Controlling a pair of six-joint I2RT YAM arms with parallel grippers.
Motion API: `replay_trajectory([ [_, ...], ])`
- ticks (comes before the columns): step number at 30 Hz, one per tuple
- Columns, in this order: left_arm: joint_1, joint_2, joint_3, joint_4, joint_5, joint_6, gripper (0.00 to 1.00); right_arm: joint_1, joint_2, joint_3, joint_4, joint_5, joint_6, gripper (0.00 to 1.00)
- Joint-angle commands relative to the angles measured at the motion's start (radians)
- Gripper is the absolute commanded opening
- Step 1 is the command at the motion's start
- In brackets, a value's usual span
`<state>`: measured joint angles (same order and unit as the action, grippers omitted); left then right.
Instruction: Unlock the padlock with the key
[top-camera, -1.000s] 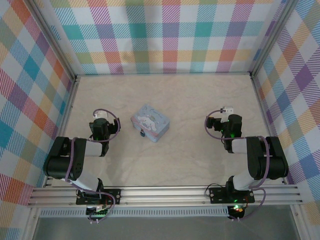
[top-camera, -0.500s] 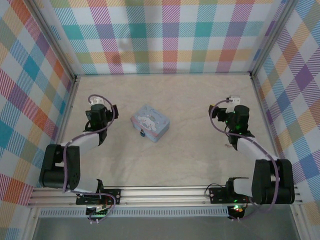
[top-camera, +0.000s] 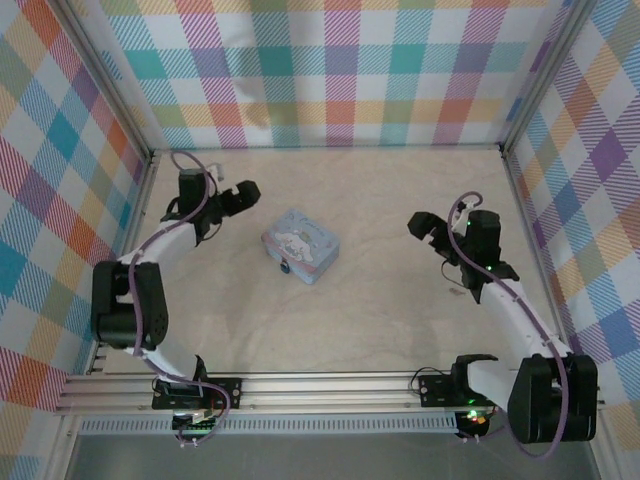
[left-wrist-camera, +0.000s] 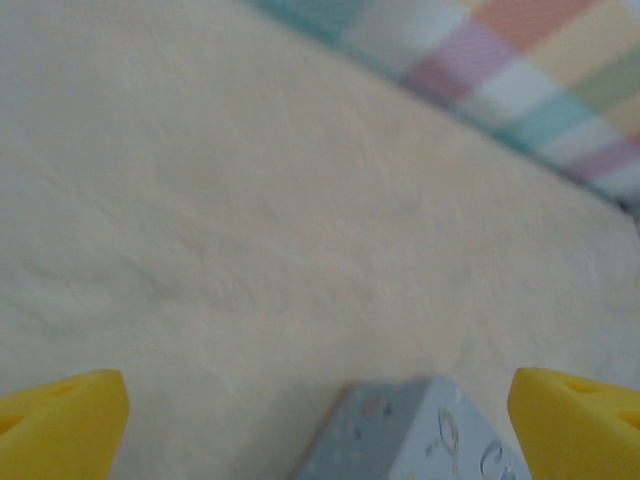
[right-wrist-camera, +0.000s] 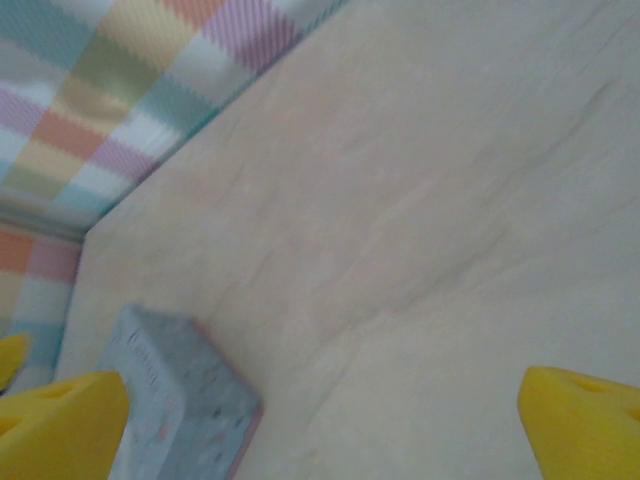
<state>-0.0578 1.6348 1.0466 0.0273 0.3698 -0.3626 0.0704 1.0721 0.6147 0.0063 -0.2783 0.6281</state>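
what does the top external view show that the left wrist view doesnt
Top external adds the left arm and right arm, the right fingers spread open, the whole pale-blue tin and the small dark padlock at its near edge. Left wrist adds a close look at the left yellow fingers, wide apart, one tin corner between them. Both share the tin, the pale table and plaid wall.

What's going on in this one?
Nothing is held yet. The left gripper and the right gripper are both open, one on either side of the pale-blue tin mid-table. A small dark thing at the tin's near edge, apparently the padlock, is untouched.
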Motion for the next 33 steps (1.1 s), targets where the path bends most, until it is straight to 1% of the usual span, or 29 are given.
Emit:
replay_trajectory([
  [1, -0.058, 0.083, 0.063, -0.167, 0.169, 0.030, 0.95, 0.056, -0.041, -0.014, -0.087, -0.080, 0.068, 1.00],
  [4, -0.104, 0.140, 0.096, -0.213, 0.180, 0.065, 0.91, 0.118, -0.043, -0.031, -0.105, -0.085, 0.080, 0.99],
  [7, -0.137, 0.152, 0.096, -0.214, 0.184, 0.071, 0.90, 0.172, -0.040, -0.049, -0.113, -0.065, 0.098, 0.99],
  [10, -0.179, 0.141, 0.090, -0.227, 0.187, 0.079, 0.89, 0.226, -0.002, -0.052, -0.120, -0.053, 0.121, 0.96],
  [14, -0.238, 0.112, 0.069, -0.245, 0.160, 0.086, 0.85, 0.293, 0.060, -0.036, -0.104, -0.045, 0.143, 0.92],
  [18, -0.299, 0.082, 0.035, -0.213, 0.137, 0.051, 0.84, 0.342, 0.123, -0.007, -0.084, -0.032, 0.161, 0.88],
  [21, -0.353, 0.078, 0.020, -0.189, 0.132, 0.016, 0.80, 0.355, 0.182, 0.013, -0.065, -0.034, 0.175, 0.84],
  [27, -0.438, 0.058, -0.015, -0.168, 0.082, -0.029, 0.74, 0.359, 0.293, 0.045, -0.027, -0.055, 0.202, 0.70],
  [30, -0.457, 0.036, -0.043, -0.153, 0.072, -0.051, 0.69, 0.361, 0.325, 0.062, -0.021, -0.058, 0.206, 0.64],
  [32, -0.462, 0.017, -0.064, -0.146, 0.057, -0.061, 0.67, 0.361, 0.344, 0.075, -0.020, -0.053, 0.200, 0.61],
  [33, -0.462, 0.006, -0.074, -0.141, 0.052, -0.070, 0.64, 0.361, 0.357, 0.088, -0.024, -0.050, 0.194, 0.60],
])
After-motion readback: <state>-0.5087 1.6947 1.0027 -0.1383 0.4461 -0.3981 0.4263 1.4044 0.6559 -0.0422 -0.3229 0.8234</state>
